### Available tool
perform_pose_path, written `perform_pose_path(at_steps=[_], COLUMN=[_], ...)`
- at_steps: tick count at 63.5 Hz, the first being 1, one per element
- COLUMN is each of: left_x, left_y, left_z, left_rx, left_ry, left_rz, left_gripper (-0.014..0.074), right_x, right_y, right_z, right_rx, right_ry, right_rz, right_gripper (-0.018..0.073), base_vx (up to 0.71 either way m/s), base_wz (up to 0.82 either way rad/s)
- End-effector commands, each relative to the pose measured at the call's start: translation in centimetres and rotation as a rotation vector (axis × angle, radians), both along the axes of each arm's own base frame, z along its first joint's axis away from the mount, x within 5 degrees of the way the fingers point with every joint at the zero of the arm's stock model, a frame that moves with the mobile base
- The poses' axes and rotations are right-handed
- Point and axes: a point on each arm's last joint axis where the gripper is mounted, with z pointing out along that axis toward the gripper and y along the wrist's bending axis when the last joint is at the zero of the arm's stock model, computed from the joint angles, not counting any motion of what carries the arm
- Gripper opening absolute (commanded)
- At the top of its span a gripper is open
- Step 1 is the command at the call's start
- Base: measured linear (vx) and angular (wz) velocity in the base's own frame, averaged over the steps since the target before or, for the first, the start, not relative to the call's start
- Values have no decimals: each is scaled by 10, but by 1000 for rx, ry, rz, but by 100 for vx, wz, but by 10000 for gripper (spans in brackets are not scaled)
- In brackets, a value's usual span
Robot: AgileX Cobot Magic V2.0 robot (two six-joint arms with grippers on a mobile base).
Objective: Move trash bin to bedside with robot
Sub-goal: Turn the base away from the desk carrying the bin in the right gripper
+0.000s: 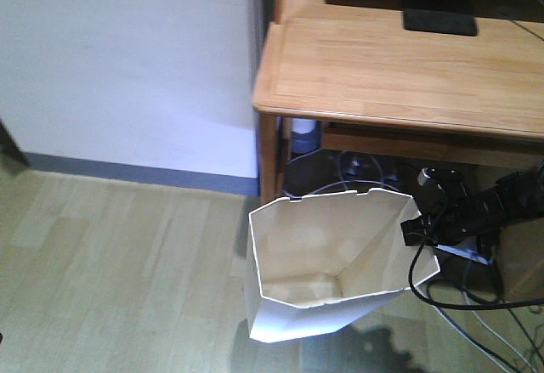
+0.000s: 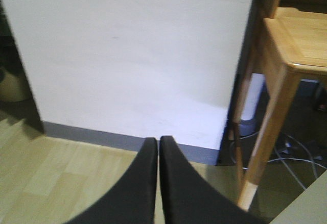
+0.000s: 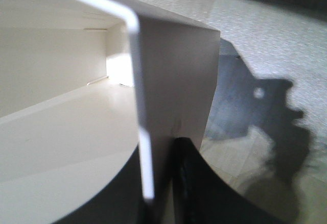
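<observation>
Pinching the thin rim of the white trash bin (image 1: 316, 250) with the right gripper (image 1: 413, 223), up off the floor (image 1: 102, 254) in front of the desk (image 1: 399, 67). Holding nothing in the left gripper (image 2: 158, 147), pinched together. Liable to buckle or slip free if moved quickly.

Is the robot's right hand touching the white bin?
Touching. The right wrist view shows the right hand shut on the trash bin, with the bin's thin wall pinched between its black sides.
</observation>
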Motion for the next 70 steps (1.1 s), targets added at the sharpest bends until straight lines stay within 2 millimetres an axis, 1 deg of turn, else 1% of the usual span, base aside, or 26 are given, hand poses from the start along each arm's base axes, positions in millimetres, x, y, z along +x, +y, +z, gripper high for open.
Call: perform_pose_path(at_steps=[1, 31, 70], left_x=[1, 1, 1], left_y=[0, 0, 0], left_z=[5, 5, 5], left_rx=[4, 4, 4], left_ry=[-77, -77, -77], left_rz=[-4, -4, -4], left_gripper=[-6, -6, -6], right_x=[13, 13, 13], right_y=[11, 11, 11], right_z=[39, 39, 39], right_rx=[190, 190, 190], right_ry=[-59, -59, -59], right_rz=[-10, -10, -10], right_gripper=[-5, -5, -5], base_vx=[-12, -11, -3], base_wz=[46, 46, 29])
